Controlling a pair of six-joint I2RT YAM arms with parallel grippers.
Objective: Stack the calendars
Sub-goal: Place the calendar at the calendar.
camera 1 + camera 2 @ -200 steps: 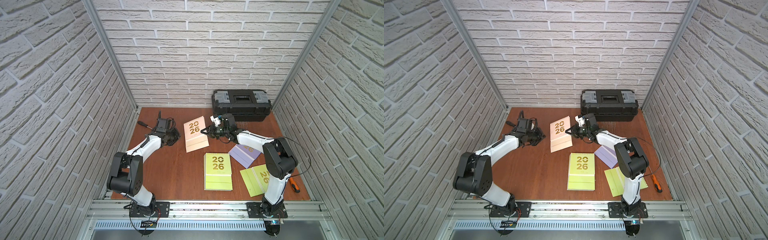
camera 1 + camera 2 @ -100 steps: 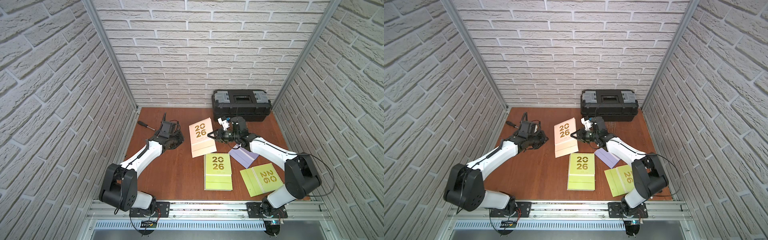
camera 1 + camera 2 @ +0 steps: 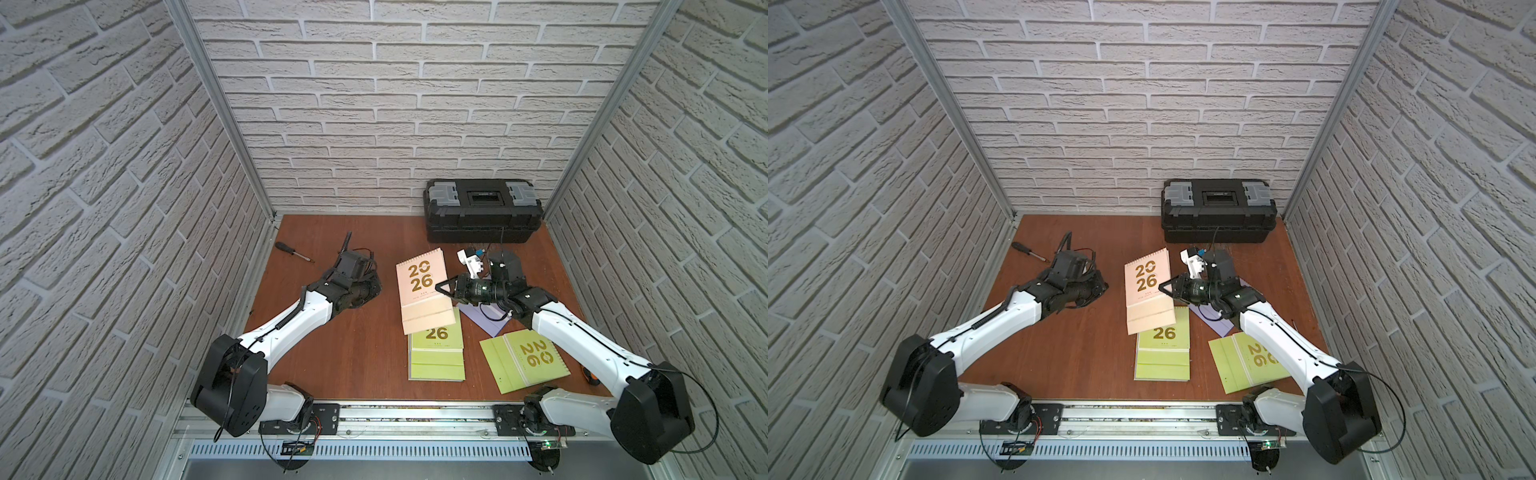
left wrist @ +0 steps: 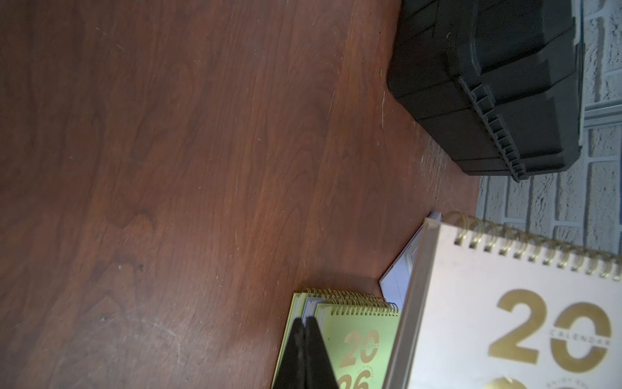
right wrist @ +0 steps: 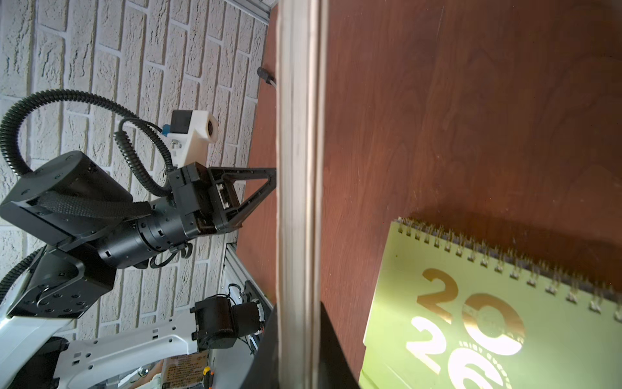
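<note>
Moved toward the bench's front edge, the peach-pink spiral-bound 2026 calendar, clamped in the right gripper, overlaps the lime green calendar stack, coil rearward, long axis back-to-front; the left gripper is closed, empty.

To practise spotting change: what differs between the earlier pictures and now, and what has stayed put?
The right gripper, still shut on the peach calendar, has carried it toward the robot, over the green stack. The left gripper, shut and empty, followed slightly. The lone green calendar, lavender calendar and toolbox stayed.
</note>
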